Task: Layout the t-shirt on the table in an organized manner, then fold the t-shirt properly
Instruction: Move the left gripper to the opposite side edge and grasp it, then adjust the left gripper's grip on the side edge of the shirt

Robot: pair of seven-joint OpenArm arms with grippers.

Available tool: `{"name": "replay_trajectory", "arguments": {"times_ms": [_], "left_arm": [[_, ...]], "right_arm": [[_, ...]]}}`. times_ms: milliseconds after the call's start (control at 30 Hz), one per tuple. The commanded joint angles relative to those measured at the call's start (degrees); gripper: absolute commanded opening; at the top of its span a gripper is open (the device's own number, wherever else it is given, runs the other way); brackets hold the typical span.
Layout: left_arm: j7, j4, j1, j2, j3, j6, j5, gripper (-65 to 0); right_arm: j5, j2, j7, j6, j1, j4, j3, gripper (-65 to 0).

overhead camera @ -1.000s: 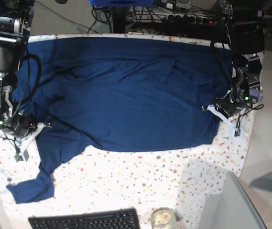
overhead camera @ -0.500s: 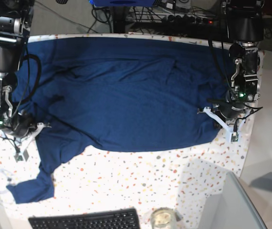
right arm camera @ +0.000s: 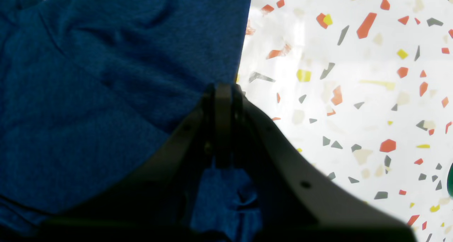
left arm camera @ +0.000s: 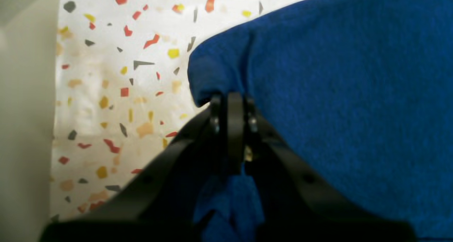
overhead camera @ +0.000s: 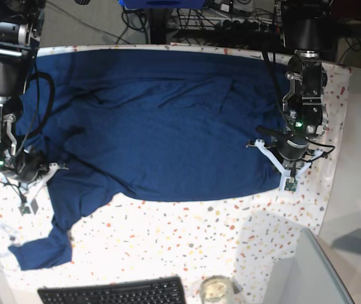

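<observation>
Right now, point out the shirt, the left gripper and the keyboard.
shirt (overhead camera: 161, 133), base view, middle of the body
left gripper (left arm camera: 230, 104), left wrist view, shut tips pinching fabric
keyboard (overhead camera: 114, 293), base view, key rows

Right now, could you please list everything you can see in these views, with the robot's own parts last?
t-shirt: one, dark navy, spread across the table, one sleeve trailing toward the keyboard.
table: one, white with coloured flecks, under the shirt.
keyboard: one, black, at the near edge.
glass jar: one, clear, beside the keyboard.
cables: several, dark, beyond the far edge.
left gripper: shut on the shirt's edge.
right gripper: shut on the shirt's edge.
</observation>
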Motion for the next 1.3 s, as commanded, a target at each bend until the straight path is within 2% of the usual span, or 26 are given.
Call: {"name": "replay_trajectory", "arguments": {"times_ms": [0, 267, 467, 767, 1000, 1133, 1267], "left_arm": [[-1.11, 1.15, -0.74, -0.28, -0.17, 0.53, 0.09, -65.0], [-1.11, 1.94, 0.23, -0.19, -0.08, 0.53, 0.18, -65.0], [-1.11, 1.24, 1.9, -0.54, 6.08, 0.53, 0.18, -65.0], [-1.11, -3.07, 3.04, -0.54, 6.69, 0.53, 0.45, -65.0], [-1.11, -3.6, 4.01, -0.1, 6.69, 0.53, 6.42, -65.0], [3.11, -3.51, 3.57, -0.28, 6.08, 0.53, 6.25, -65.0], [3.81, 0.8, 4.27, -0.37, 5.99, 0.53, 6.16, -65.0]], "right_arm": [[0.44, 0.62, 0.95, 0.25, 1.56, 0.89, 0.29, -64.4], [0.44, 0.62, 0.95, 0.25, 1.73, 0.89, 0.11, -64.4], [0.53, 0.62, 0.95, 0.25, 1.73, 0.89, 0.03, -64.4], [0.53, 0.62, 0.95, 0.25, 1.73, 0.89, 0.2, -64.4], [0.53, 0.62, 0.95, 0.25, 1.73, 0.89, -0.06, -64.4], [0.53, 0.53, 0.95, 0.25, 1.73, 0.89, -0.06, -64.4], [0.62, 0.53, 0.95, 0.25, 1.73, 0.89, -0.06, -64.4]]}}
